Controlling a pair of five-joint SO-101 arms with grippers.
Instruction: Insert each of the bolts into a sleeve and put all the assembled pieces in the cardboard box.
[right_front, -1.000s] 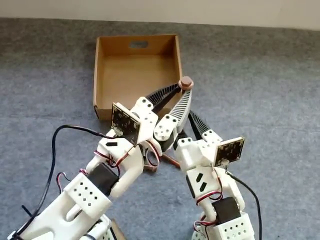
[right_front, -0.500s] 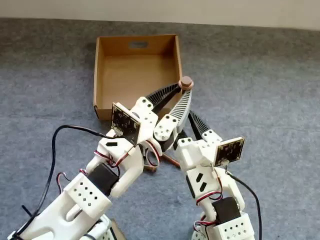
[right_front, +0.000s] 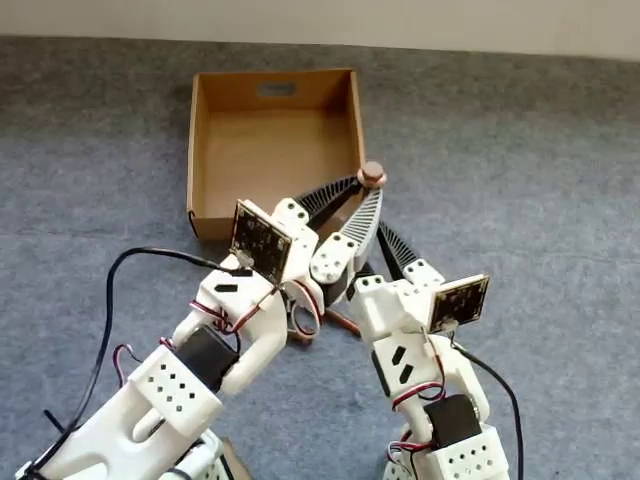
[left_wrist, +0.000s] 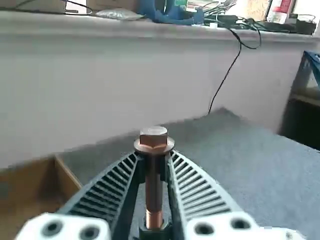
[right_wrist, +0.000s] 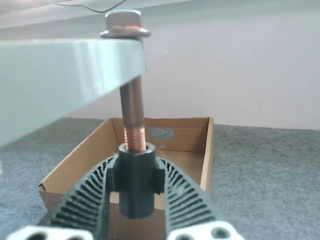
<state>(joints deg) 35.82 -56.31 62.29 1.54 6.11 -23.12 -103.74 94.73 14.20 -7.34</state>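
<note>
We count one copper flange bolt (left_wrist: 154, 145), one black sleeve (right_wrist: 135, 187) and one cardboard box (right_front: 200, 150). Our left pincer (left_wrist: 153, 157) is clamped on the bolt's shank just under the head, holding it upright; our right pincer (right_wrist: 135, 172), directly below, grips the sleeve, the bolt's threaded tip at its mouth. The box lies just beyond both pincers. Copper-coloured bits (right_front: 340, 322) under the arms are too hidden to count.
</note>
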